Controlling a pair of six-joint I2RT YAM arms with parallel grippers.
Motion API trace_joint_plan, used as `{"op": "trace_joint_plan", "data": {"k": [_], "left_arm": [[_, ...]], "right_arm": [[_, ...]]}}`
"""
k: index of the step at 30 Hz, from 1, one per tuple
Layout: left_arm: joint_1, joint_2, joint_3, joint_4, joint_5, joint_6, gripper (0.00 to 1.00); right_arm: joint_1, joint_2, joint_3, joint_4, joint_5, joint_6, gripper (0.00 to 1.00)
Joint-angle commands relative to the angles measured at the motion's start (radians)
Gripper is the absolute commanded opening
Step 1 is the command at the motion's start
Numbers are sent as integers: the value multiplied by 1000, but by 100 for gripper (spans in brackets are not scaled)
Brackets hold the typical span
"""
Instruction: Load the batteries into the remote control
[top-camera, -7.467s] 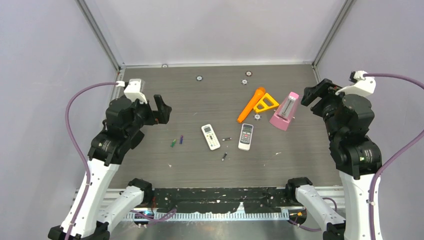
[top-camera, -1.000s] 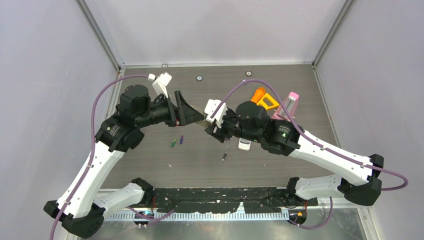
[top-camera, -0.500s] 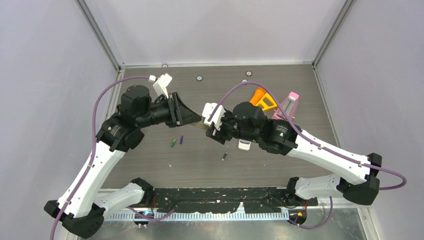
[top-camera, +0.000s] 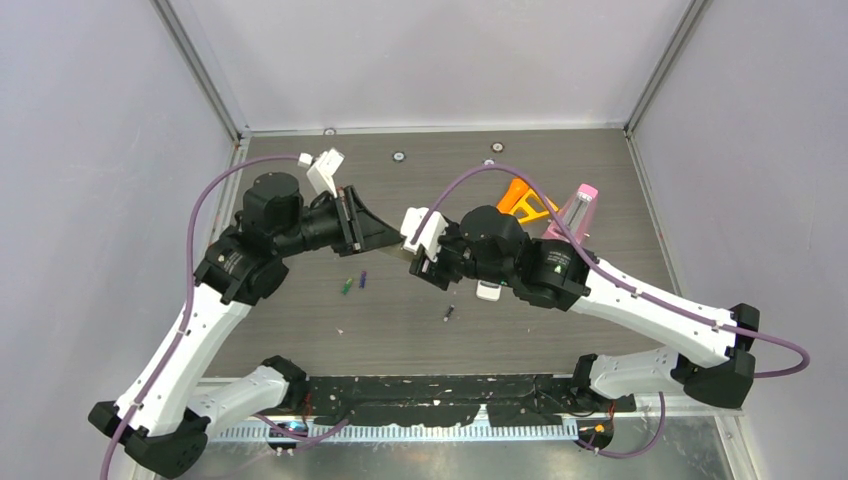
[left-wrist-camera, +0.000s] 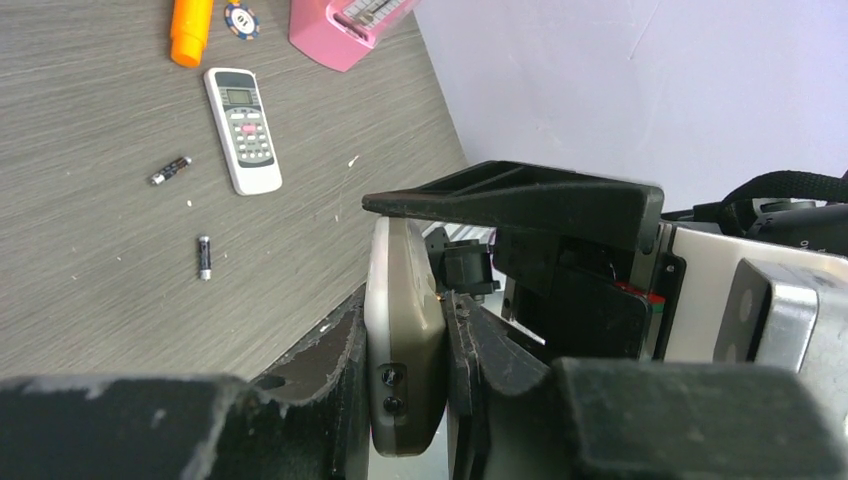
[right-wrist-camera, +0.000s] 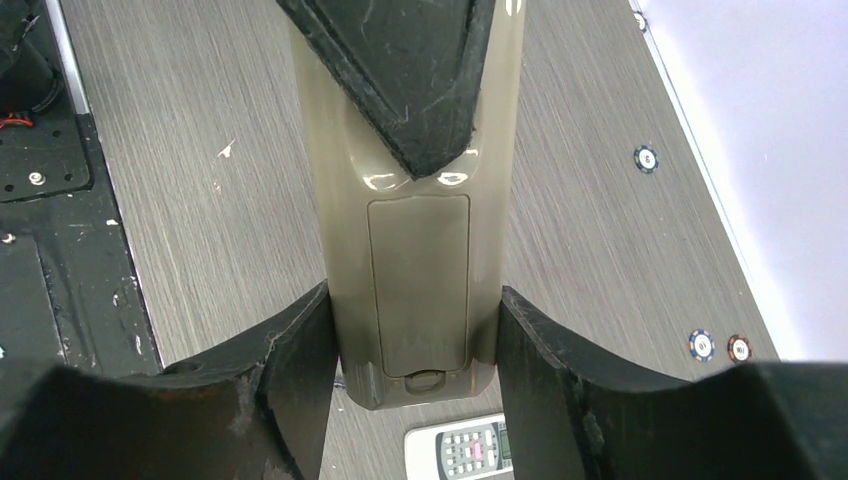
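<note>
The left claw (left-wrist-camera: 405, 330) is pinched narrow on the flat faces of a beige remote (left-wrist-camera: 403, 300), one finger on each face, holding it clear of the table (top-camera: 330, 345). The right claw (right-wrist-camera: 418, 340) stands at a middling width, its fingers (right-wrist-camera: 300, 360) pressed against the remote's long edges beside the battery hatch (right-wrist-camera: 420, 280), which sits shut. From above, the two claws meet tip to tip and the remote between them is almost wholly hidden.

A green battery (top-camera: 346, 286) and a purple battery (top-camera: 362, 279) lie side by side on the table, near the left claw on its base side. Out beyond the left claw lie a dark battery (left-wrist-camera: 204, 257) and a second dark battery (left-wrist-camera: 171, 171), the latter just beside a white remote (left-wrist-camera: 243, 130). From above only one dark cell shows, and the right arm covers most of that white remote
</note>
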Motion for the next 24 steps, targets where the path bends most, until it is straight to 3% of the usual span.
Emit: {"op": "trace_joint_plan", "data": {"k": [1, 3, 5, 15, 19, 24], "left_arm": [[5, -43, -36, 28, -57, 66, 0], [5, -68, -73, 56, -99, 66, 0], [5, -109, -138, 106, -137, 66, 0], [6, -241, -455, 391, -238, -14, 0], [6, -235, -590, 570, -231, -74, 0], [5, -216, -710, 689, -278, -110, 0]], "right_arm": [[6, -36, -1, 76, 38, 79, 71], [6, -61, -30, 93, 47, 131, 82], [6, -98, -66, 113, 48, 210, 85], [-51, -231, -149, 111, 108, 838, 86], [-135, -205, -194, 67, 62, 1070, 80], [-171, -154, -279, 130, -9, 1192, 60]]}}
